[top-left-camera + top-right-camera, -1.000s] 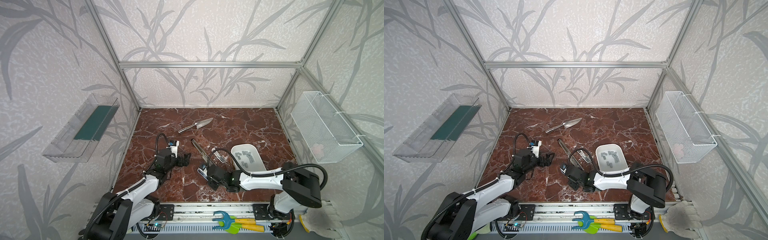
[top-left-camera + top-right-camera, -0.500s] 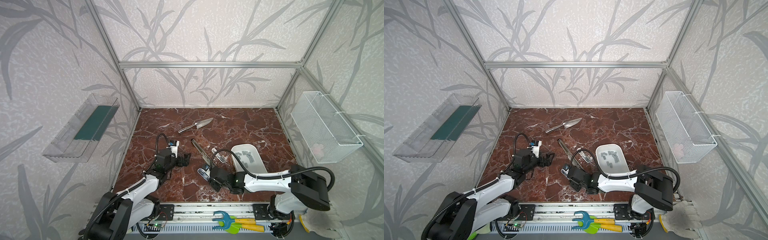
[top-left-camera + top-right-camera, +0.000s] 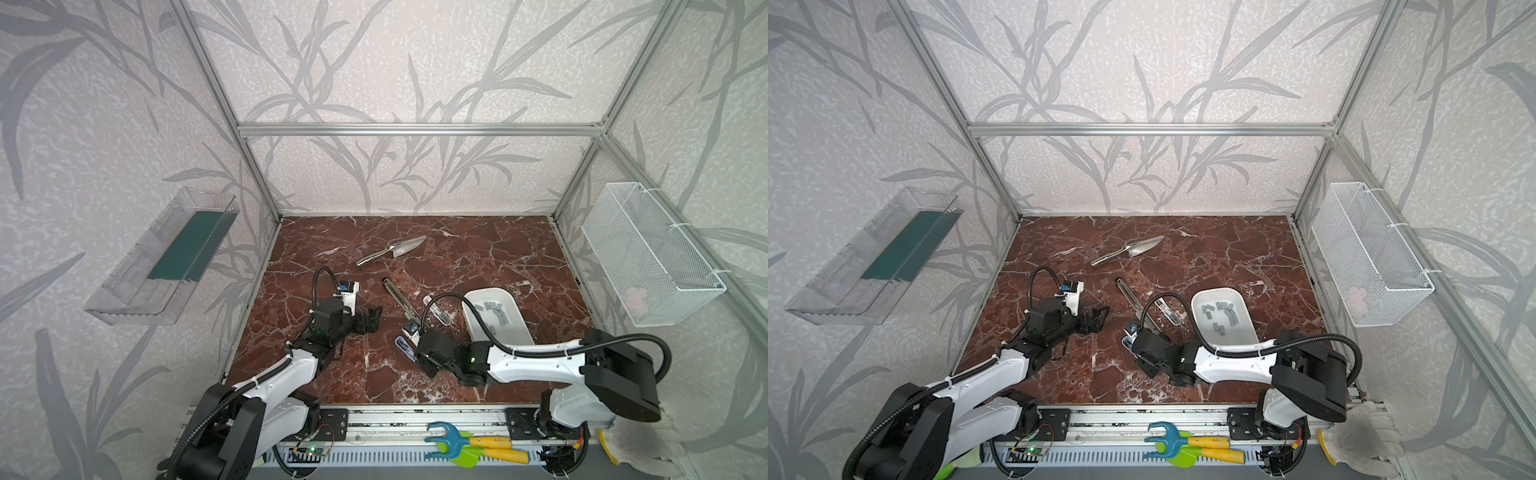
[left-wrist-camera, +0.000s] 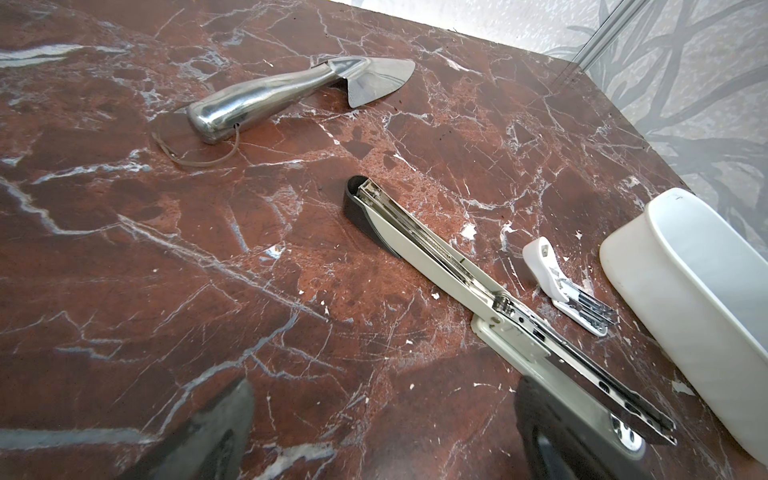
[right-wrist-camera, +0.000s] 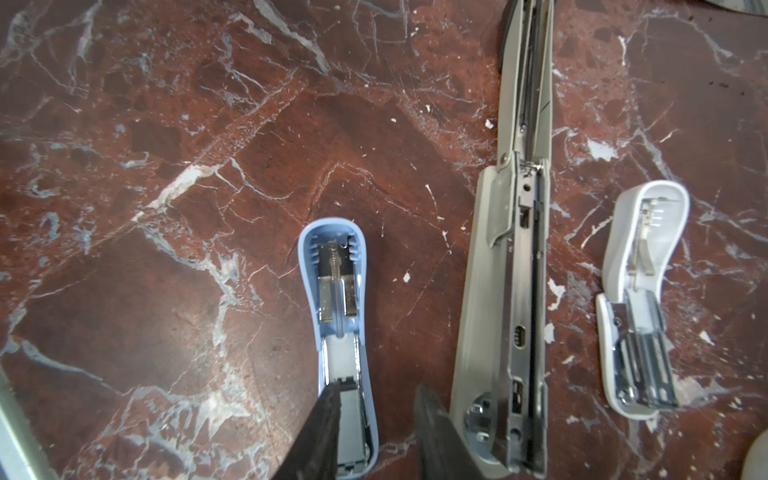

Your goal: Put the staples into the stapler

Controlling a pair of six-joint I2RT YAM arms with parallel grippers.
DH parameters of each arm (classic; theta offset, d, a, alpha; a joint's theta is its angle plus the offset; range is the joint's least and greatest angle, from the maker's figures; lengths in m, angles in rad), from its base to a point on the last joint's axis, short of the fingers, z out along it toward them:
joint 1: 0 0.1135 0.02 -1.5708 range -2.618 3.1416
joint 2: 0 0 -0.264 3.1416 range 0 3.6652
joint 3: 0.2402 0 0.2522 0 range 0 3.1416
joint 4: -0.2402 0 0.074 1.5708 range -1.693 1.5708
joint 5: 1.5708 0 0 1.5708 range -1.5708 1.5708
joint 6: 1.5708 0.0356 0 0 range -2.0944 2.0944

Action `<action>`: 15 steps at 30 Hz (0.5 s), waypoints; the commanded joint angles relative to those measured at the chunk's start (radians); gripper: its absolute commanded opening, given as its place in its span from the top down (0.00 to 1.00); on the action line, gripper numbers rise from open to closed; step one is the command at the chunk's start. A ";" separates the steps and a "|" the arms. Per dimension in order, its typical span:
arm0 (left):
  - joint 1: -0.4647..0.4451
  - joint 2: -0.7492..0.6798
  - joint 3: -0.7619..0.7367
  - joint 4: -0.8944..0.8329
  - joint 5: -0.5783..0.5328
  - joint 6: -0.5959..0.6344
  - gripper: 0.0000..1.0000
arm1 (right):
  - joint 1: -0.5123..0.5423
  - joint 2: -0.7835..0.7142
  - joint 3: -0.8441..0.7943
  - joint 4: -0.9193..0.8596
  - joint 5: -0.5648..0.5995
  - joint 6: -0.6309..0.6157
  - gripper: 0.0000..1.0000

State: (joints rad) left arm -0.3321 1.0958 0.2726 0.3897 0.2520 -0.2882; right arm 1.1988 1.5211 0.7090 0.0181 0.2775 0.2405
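The left claw (image 3: 374, 319) is held wide open, empty; the right claw (image 5: 376, 395) is parted over the blue stapler (image 5: 336, 299); staples (image 3: 1221, 316) are seen in the tray (image 3: 1219, 289) at its 3 o'clock.

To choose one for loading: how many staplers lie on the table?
3: blue stapler nearest the front, long grey stapler beside it, small white stapler beside the tray.

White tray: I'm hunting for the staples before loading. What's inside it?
Loose grey staple strips lie scattered across the floor of the white tray. Its near end is hidden behind the right arm, so anything lying there cannot be seen.
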 commanded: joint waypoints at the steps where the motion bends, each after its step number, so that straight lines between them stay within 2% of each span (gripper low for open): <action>1: -0.004 0.001 0.024 0.014 -0.017 0.004 0.02 | 0.007 0.031 0.024 -0.017 -0.023 0.005 0.63; 7: -0.005 0.003 0.025 0.015 -0.017 0.003 0.02 | 0.011 0.081 0.014 -0.007 -0.034 0.030 0.62; 15: -0.006 0.003 0.023 0.015 -0.017 0.006 0.02 | 0.027 0.126 0.033 0.005 -0.041 0.046 0.77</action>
State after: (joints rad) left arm -0.3328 1.0958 0.2726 0.3897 0.2516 -0.2882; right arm 1.2148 1.6238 0.7216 0.0250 0.2455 0.2691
